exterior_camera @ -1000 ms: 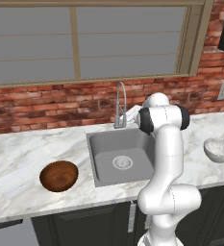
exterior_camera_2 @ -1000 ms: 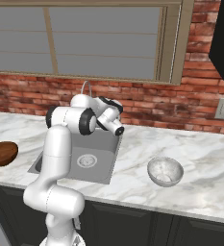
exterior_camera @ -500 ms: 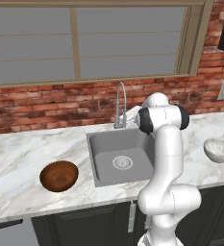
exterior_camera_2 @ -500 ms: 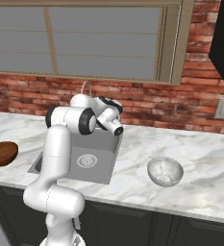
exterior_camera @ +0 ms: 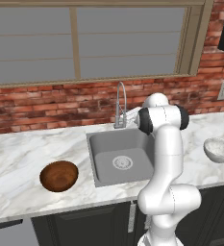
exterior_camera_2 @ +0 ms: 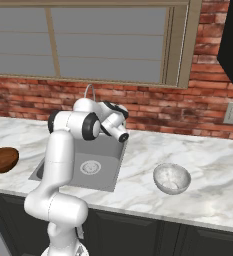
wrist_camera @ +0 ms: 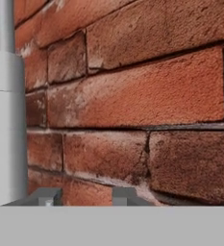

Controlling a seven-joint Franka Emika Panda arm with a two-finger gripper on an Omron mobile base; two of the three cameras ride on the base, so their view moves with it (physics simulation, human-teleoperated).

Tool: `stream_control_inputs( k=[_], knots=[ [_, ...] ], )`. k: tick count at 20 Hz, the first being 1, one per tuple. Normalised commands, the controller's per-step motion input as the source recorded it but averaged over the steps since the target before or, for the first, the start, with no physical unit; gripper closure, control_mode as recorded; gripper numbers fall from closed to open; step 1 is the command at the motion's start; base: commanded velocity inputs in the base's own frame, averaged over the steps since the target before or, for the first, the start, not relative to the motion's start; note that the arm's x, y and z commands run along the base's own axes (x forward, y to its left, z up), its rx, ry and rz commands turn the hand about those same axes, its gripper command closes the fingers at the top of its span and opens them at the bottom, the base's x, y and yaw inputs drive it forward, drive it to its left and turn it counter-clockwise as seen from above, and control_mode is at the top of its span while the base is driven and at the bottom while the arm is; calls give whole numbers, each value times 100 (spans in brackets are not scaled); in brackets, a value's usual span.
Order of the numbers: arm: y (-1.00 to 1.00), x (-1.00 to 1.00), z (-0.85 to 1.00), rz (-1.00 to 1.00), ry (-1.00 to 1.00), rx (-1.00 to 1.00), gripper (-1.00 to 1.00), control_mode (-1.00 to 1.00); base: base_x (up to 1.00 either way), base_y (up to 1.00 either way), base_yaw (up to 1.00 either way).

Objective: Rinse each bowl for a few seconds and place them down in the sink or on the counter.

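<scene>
Neither bowl is held: the brown bowl point(exterior_camera: 59, 175) rests on the table point(exterior_camera: 17, 158) left of the sink point(exterior_camera: 123, 158), the pale bowl point(exterior_camera: 219, 149) on its right. The jaws, parted narrowly on nothing, are aimed past the faucet point(wrist_camera: 6, 105) at the brick wall point(wrist_camera: 142, 96), probably to work the tap.

Light was even and bright, rendered flat with only faint soft shadows inside the sink point(exterior_camera: 120, 158). The brick wall point(wrist_camera: 147, 96) looked blurry and coarse up close; no glare appeared.
</scene>
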Motion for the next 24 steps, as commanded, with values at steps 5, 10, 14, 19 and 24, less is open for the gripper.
stream_control_inputs(
  k=[5, 10, 14, 19, 24],
  knots=[
    [-51, -4, -39, 0, 1, 3, 100, -100, 0, 0, 0],
    [-50, -6, -43, -1, 1, 1, 100, -100, 0, 0, 0],
    [-49, -7, -45, -1, 3, 0, 100, -100, 0, 0, 0],
    [-45, -10, -54, -1, 5, 0, 100, -100, 0, 0, 0],
    [-46, -11, -56, -1, 6, 0, 100, -100, 0, 0, 0]
  ],
)
